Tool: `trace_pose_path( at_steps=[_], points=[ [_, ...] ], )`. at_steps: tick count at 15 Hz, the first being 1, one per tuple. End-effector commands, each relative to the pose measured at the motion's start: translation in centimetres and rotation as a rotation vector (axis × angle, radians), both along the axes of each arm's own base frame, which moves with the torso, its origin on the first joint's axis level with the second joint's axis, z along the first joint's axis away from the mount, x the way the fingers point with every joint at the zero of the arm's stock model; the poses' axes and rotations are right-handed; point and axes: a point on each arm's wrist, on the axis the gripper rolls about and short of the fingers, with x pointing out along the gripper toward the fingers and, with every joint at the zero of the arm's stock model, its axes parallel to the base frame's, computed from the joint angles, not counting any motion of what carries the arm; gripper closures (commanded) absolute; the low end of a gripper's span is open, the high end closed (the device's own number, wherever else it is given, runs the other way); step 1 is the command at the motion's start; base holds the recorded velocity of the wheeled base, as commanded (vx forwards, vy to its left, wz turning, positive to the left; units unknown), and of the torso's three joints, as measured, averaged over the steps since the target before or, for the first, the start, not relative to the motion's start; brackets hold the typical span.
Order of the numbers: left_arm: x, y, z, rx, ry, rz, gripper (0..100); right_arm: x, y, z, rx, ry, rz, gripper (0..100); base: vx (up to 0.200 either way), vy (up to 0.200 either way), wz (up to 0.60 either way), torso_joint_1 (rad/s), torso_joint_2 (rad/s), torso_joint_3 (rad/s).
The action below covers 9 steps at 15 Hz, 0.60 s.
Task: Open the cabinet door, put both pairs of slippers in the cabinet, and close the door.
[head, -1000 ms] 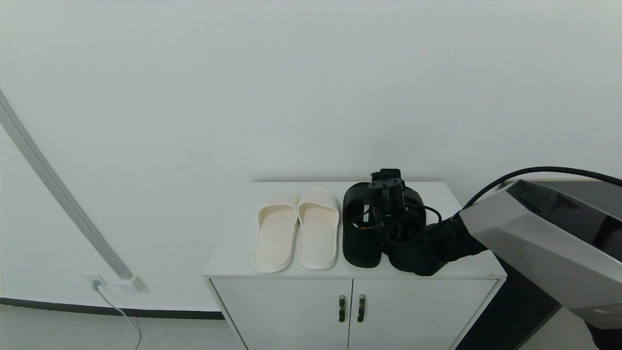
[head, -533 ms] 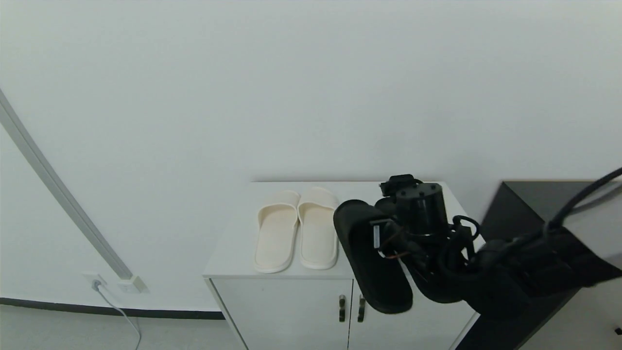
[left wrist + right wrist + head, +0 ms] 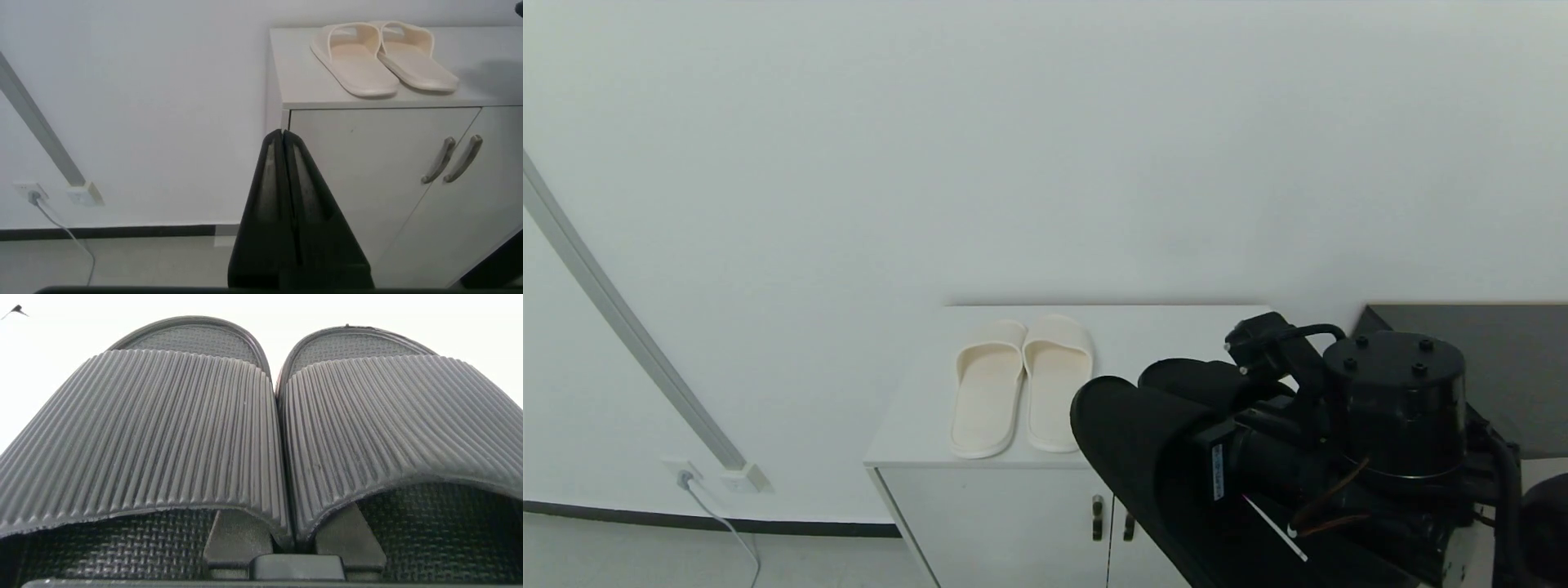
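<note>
A pair of black ribbed slippers (image 3: 270, 425) hangs in the air in front of the cabinet, with my right gripper (image 3: 282, 539) shut on their two inner edges under the straps. In the head view the black slippers (image 3: 1143, 441) sit low and close, off the white cabinet top (image 3: 1176, 327). A cream pair of slippers (image 3: 1021, 384) lies side by side on the left half of that top. Both cabinet doors are closed, their handles (image 3: 453, 158) meeting at the middle. My left gripper (image 3: 283, 143) is shut and empty, low in front of the cabinet's left side.
A dark table (image 3: 1462, 318) stands right of the cabinet. A wall socket with a cable (image 3: 686, 476) and a slanted grey rail (image 3: 621, 318) are on the wall to the left. Bare floor lies in front of the cabinet's left side.
My right arm has lifted the black slippers off the cabinet top and drawn them back toward the camera. The cream pair and the doors have not moved.
</note>
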Motion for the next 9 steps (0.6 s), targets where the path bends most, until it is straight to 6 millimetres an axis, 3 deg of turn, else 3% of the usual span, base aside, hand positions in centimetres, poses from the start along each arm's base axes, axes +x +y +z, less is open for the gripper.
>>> trace_pose_path(
  at_steps=[1, 8, 9],
  points=[
    [0.01, 0.0, 0.01, 0.0, 0.002, 0.0, 100, -0.51, -0.21, 0.35, 0.009, -0.009, 0.009, 100, -0.2, 0.0, 0.0, 0.002, 0.01, 0.002],
    [0.01, 0.0, 0.01, 0.0, 0.002, 0.0, 100, -0.8, -0.44, -0.36, -0.02, 0.001, 0.027, 100, -0.2, 0.0, 0.0, -0.002, 0.0, 0.002],
    [0.01, 0.0, 0.01, -0.001, 0.002, 0.0, 100, -0.87, -0.51, -0.47, -0.032, -0.001, 0.035, 100, 0.0, 0.0, 0.0, 0.0, 0.0, 0.0]
  ],
)
